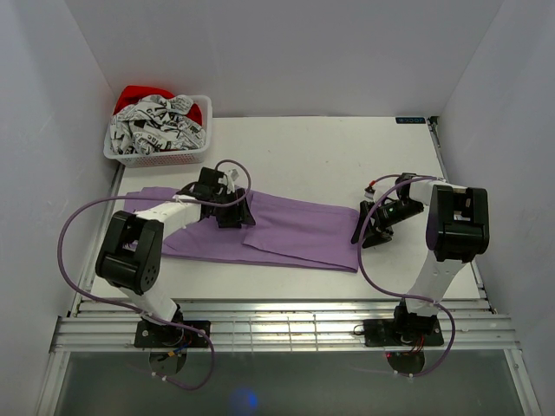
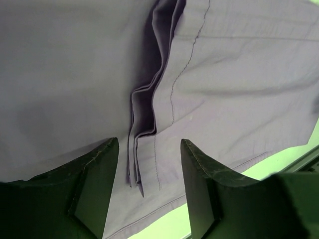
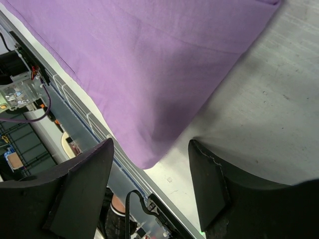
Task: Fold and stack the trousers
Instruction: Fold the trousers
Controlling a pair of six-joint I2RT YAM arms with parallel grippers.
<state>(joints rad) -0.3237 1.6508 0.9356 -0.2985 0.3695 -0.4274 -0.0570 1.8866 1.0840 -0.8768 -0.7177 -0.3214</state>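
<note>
Trousers (image 1: pixel 295 232) lie flat as a long lilac band across the middle of the table (image 1: pixel 347 147), apparently already doubled lengthwise; stacked layer edges show in the left wrist view. Left gripper (image 2: pixel 149 149) hangs over those layer edges near the band's centre, jaws spread, nothing held. Right gripper (image 3: pixel 149 147) hangs over the near corner at the band's right end, jaws likewise spread and empty.

Judgement: a crosswise fold comes next.

Risks:
- The left fingers may pinch only the upper layers, so the lower ones drag and the fold skews.
- The right fingers may close on bare table beside the corner and miss the cloth.
- That corner lies near the table's front edge, so a pull toward the bases could slide it off.

Basket (image 1: pixel 156 159) of other clothes stands well apart, far left.
</note>
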